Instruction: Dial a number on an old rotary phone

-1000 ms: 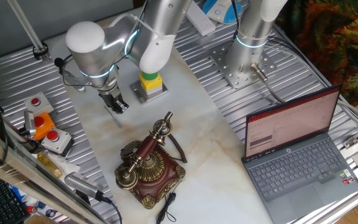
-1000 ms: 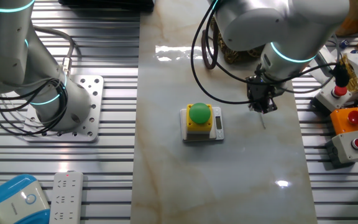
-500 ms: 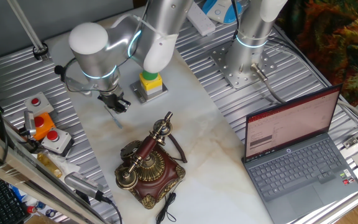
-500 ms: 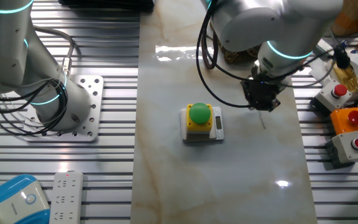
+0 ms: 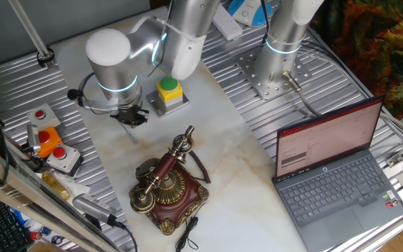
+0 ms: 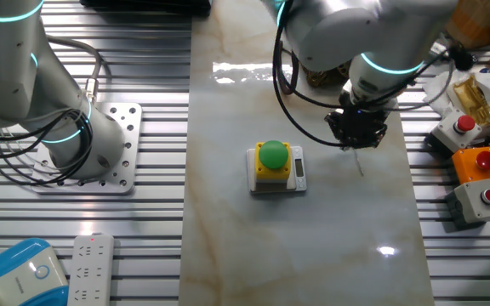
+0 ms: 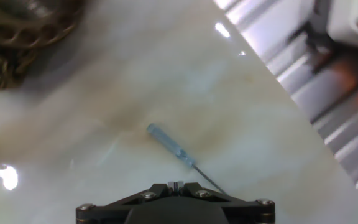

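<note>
The old rotary phone (image 5: 168, 186) stands on the marble table near its front edge, with the handset on the cradle and a black cord. In the other fixed view only a brass edge of the phone (image 6: 313, 76) shows behind the arm, and its brass trim (image 7: 17, 28) is blurred at the top left of the hand view. My gripper (image 5: 131, 118) hangs over the marble behind the phone, shut and empty; it also shows in the other fixed view (image 6: 357, 141) and the hand view (image 7: 174, 185). A small clear-handled screwdriver (image 7: 169, 144) lies on the marble just below it.
A yellow box with a green button (image 5: 168, 92) sits right of the gripper. Grey boxes with red buttons (image 5: 63, 157) and an orange box (image 5: 47, 138) stand at the left. A laptop (image 5: 334, 175) is at the right, a second arm's base (image 5: 275, 70) behind.
The arm's wrist has turned and its white joint has shifted a little to the right. The gripper stays shut over the same spot above the screwdriver. The phone has not moved.
</note>
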Robot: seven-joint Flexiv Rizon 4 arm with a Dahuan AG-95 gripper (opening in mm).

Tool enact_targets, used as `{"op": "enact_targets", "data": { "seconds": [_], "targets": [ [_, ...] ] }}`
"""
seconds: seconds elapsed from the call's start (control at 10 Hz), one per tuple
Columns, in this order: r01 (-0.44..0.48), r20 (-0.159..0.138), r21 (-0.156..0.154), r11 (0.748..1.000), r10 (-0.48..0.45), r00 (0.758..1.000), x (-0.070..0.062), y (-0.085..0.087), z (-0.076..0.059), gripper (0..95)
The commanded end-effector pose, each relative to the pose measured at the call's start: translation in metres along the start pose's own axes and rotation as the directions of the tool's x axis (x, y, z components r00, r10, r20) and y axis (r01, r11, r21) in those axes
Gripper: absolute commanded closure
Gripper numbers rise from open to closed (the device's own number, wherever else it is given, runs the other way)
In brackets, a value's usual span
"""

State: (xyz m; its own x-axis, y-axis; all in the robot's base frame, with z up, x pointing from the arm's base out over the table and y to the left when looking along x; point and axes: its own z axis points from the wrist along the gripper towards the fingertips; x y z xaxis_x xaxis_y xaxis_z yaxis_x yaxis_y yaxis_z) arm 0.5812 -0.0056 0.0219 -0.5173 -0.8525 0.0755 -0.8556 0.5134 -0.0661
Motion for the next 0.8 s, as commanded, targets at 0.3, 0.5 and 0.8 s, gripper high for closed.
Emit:
{"op": "enact_targets", "data": {
  "seconds": [0.3,0.5,0.8],
  "targets": [
    [0.064,-0.002,0.027,0.998,-0.064,0.998,-0.0002,-0.0002,0.0009,76.0],
    [0.098,-0.004,0.04,0.994,-0.098,0.995,-0.0002,-0.0001,0.001,76.0],
    [0.161,0.002,0.055,0.985,-0.162,0.987,-0.0001,0.0,0.0011,76.0]
  ]
}}
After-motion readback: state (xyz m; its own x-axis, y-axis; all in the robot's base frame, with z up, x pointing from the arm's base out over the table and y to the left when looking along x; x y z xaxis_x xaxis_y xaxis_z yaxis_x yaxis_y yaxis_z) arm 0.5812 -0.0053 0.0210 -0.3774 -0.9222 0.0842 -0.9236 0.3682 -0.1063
